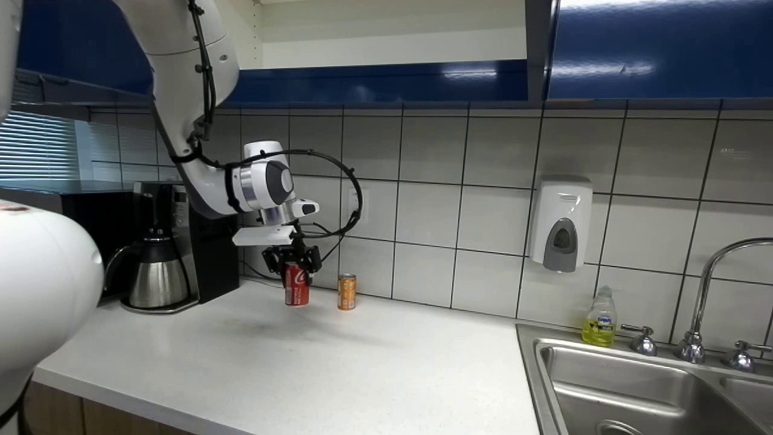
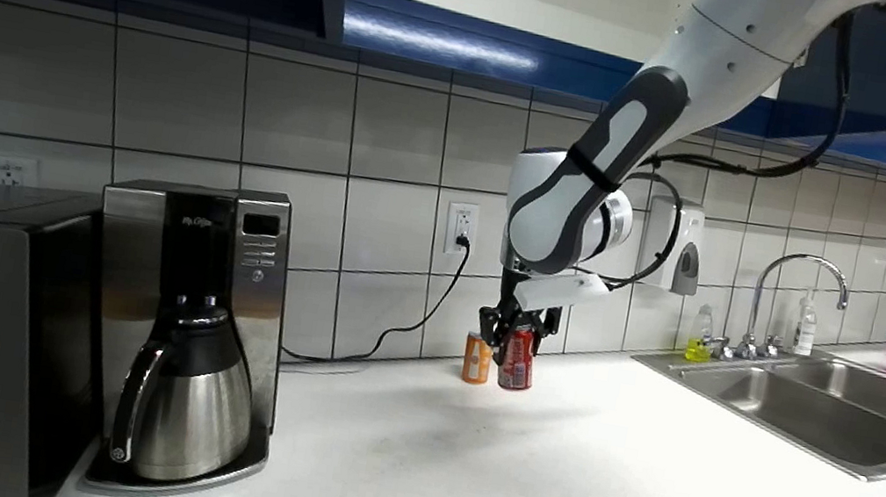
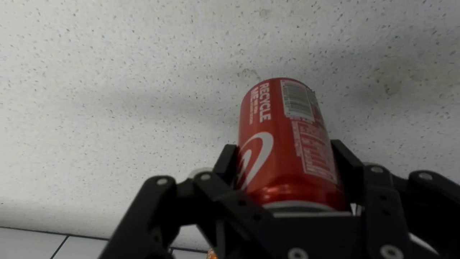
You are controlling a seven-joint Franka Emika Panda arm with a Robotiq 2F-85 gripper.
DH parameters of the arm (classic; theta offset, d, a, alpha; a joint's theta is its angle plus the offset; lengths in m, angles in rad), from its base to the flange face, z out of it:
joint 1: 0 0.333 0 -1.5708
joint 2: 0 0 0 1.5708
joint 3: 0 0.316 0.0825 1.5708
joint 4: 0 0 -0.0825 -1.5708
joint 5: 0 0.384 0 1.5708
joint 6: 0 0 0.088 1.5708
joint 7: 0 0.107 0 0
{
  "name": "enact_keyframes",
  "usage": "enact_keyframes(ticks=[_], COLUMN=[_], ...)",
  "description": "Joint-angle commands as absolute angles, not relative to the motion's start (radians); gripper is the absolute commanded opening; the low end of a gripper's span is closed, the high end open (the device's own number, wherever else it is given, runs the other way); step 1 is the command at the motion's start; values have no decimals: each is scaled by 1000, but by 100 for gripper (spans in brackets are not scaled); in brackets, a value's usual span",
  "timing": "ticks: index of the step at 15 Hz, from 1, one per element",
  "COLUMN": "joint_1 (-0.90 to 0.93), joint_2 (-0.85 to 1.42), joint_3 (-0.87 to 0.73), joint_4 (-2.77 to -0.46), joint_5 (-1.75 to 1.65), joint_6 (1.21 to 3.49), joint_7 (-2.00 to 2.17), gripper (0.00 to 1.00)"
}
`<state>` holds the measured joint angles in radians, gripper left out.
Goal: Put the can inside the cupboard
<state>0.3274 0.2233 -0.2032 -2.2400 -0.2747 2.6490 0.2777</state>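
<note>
The can is red with white lettering and is held upright above the back of the counter in both exterior views. In the wrist view the can fills the space between the fingers, which touch it on both sides. My gripper points down and is shut on the can's upper part, hiding most of its silvery top. The can's base is clear of the counter. The cupboard hangs above, with a pale open interior and glossy blue lower edge; it also shows in an exterior view.
An orange can stands close beside the red can. A coffee maker and a microwave stand at one end of the counter. A sink, dish soap and wall soap dispenser are at the other end.
</note>
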Motion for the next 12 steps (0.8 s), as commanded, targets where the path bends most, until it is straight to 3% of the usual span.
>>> enact_keyframes(ticks=[1, 12], joint_1=[272, 180], joint_2=[94, -170], joint_3=[-128, 45], joint_4=[-2303, -2362], joint_5=[-310, -275], joint_6=[2563, 2373], joint_7=[317, 326], gripper=[41, 41])
